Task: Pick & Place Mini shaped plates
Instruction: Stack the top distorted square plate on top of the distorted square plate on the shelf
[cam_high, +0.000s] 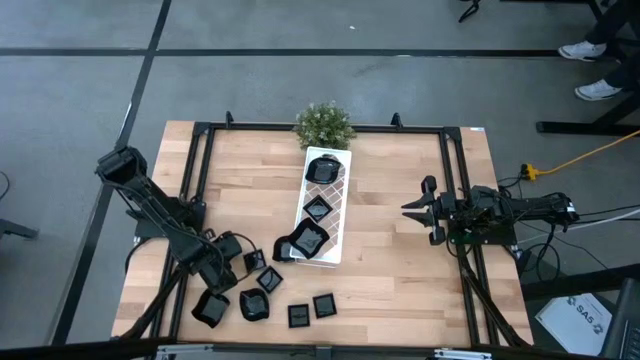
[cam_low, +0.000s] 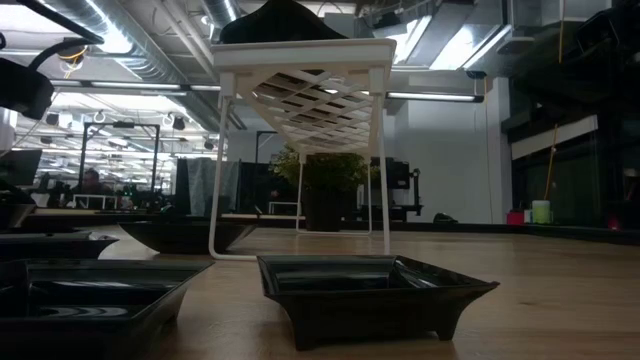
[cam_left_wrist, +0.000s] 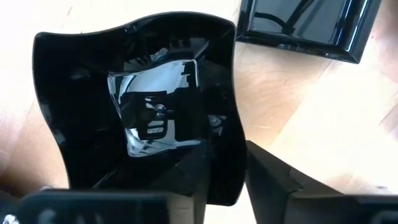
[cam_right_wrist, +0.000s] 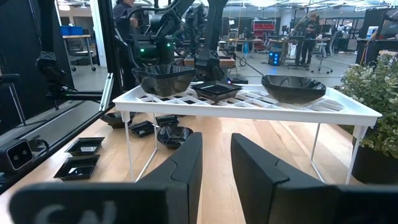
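My left gripper points down at the table's near left. It hangs over a wavy-edged black mini plate that lies flat on the wood. Its fingers stand apart astride the plate's rim. Several more mini plates lie around it near the front edge, and a square one lies close by. Three plates sit on the white lattice tray, which stands on thin legs. My right gripper waits level at the right, its fingers slightly apart and holding nothing. My left gripper comes from above, pointing down. One finger is inside the wavy plate and the other is outside its rim. The plate lies flat on the table. Whether either finger touches the rim I cannot tell.
A green potted plant stands at the tray's far end. Black frame rails run along the table's left and right sides. Bare wood lies between the tray and my right gripper. People and benches show in the room beyond.
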